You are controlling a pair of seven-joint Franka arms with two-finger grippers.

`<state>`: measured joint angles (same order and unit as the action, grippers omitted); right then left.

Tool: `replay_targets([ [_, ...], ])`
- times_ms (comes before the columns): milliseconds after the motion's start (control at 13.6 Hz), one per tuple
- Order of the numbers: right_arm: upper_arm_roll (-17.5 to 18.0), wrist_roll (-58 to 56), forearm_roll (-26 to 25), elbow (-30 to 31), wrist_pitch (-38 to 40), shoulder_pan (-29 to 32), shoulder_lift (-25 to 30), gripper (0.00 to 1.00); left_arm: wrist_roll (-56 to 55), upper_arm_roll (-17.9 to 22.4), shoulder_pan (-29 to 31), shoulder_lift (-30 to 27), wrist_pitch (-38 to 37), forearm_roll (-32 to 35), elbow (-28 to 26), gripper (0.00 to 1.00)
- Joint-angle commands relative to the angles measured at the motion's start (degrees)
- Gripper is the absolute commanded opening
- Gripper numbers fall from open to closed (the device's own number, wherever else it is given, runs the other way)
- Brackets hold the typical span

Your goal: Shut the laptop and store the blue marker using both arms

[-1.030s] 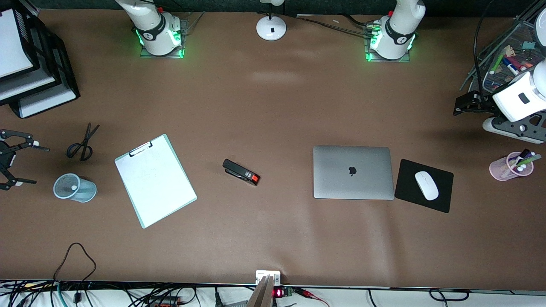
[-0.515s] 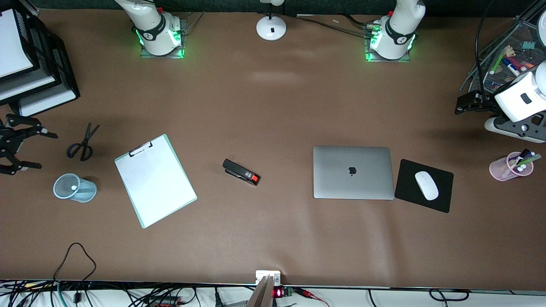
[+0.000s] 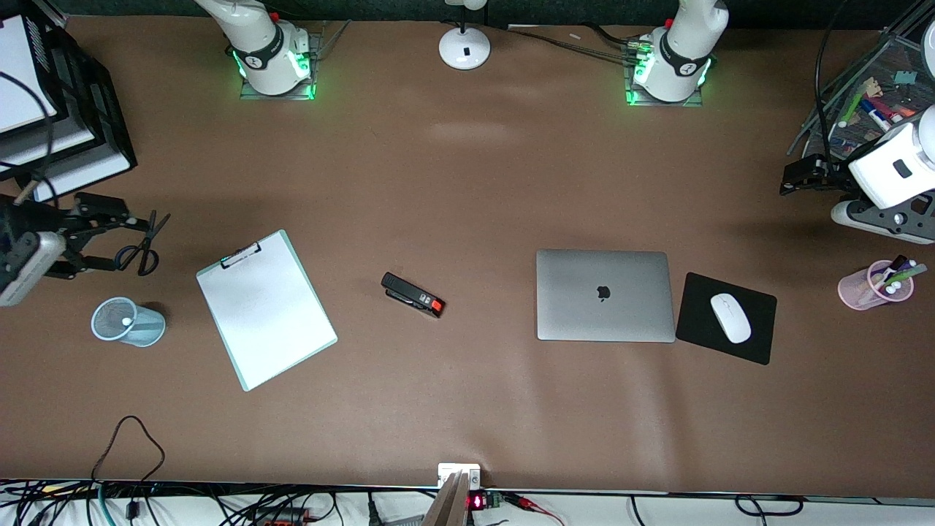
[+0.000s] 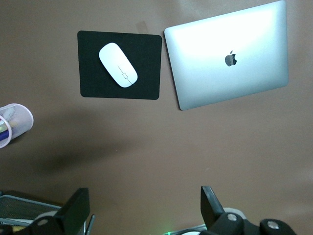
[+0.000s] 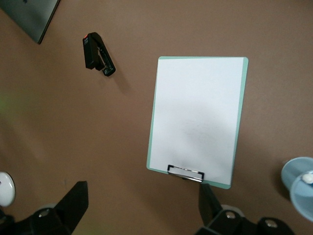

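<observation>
Front view shows the laptop (image 3: 605, 295) lying flat on the brown table with its lid already down, the dark logo facing up, just beside the black mouse pad (image 3: 726, 318) that carries a white mouse (image 3: 730, 318). No blue marker can be made out with certainty; a bluish pen is seen among others in the wire tray (image 3: 876, 102) at the left arm's end of the table, and it cannot be told whether that is the one meant. The left gripper (image 3: 802, 177) hangs near that tray, its fingers spread apart and empty, as the left wrist view confirms. The right gripper (image 3: 95, 234) is held over the scissors (image 3: 140, 245) at the right arm's end, fingers likewise apart and holding nothing. A risk is judged to lie in the crowded tray and the pink cup (image 3: 873, 286): the wrong pen could be picked, or the light cup tipped by a passing finger. The scissors could be nudged if the right gripper is lowered. The laptop is smooth matte metal with rounded corners, the pad thin and soft-looking, the clipboard (image 3: 266, 310) flat with a pale green edge, the stapler (image 3: 413, 295) black with a red end, and the blue mesh cup (image 3: 128, 322) stands upright.
</observation>
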<state>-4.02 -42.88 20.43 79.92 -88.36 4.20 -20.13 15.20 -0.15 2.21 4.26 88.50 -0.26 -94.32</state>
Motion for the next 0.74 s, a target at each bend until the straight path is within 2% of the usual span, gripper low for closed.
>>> replay_targets([
  [0,-0.3,10.6,-3.0,4.3,-1.6,-2.6,3.2,1.00,0.3,0.1,0.3,0.9,-1.8,-0.7,1.9,1.00],
  [147,-0.3,19.7,-5.0,4.3,-1.5,-4.5,3.6,1.00,0.5,0.1,1.4,1.7,-3.5,-0.8,1.8,1.00],
  [368,-0.3,28.4,-11.9,4.2,-0.8,-8.1,4.3,1.00,3.0,0.1,1.5,1.9,-3.4,-1.7,2.1,1.00],
  [515,-0.4,32.8,-12.7,4.1,1.1,-8.1,5.3,1.00,3.0,0.1,1.6,3.7,-3.5,-1.8,4.9,1.00],
  [662,-0.3,38.5,-15.8,4.0,2.0,-8.1,6.7,1.00,2.5,-0.1,1.3,4.0,-3.5,-1.3,5.5,1.00],
])
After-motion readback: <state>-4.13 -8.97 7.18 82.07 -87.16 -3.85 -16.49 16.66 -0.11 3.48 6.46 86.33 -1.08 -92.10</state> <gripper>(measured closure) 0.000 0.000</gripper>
